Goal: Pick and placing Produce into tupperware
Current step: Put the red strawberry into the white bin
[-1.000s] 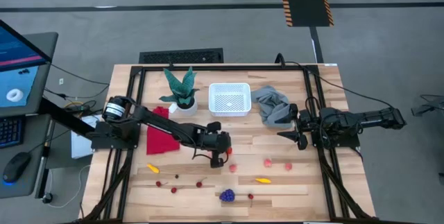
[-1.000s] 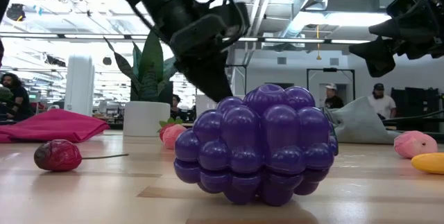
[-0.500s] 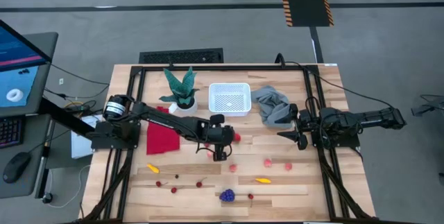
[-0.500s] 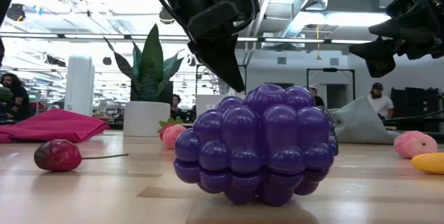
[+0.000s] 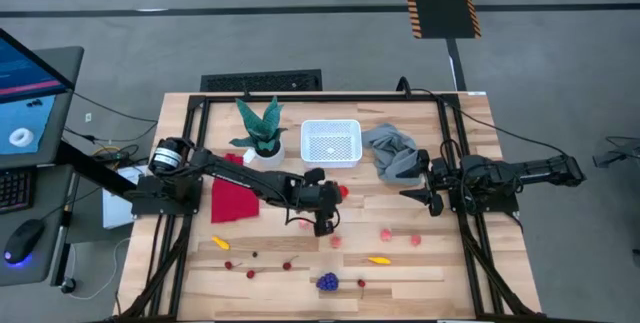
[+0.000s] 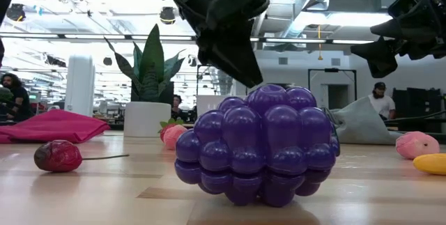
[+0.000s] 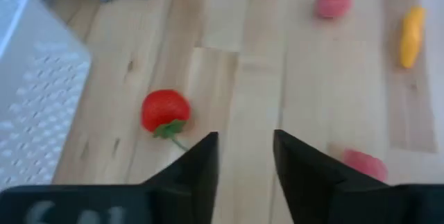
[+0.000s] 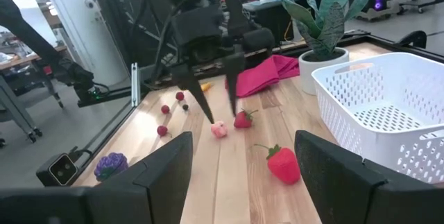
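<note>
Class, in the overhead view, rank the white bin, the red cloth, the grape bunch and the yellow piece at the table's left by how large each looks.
1. White bin and red cloth: about alike, not ranked apart.
2. Grape bunch.
3. Yellow piece, smallest.

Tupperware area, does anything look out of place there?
Yes: a strawberry lies on the bare wood near the tupperware, not in it. The tupperware looks empty, and the left gripper hovers open close by.
</note>
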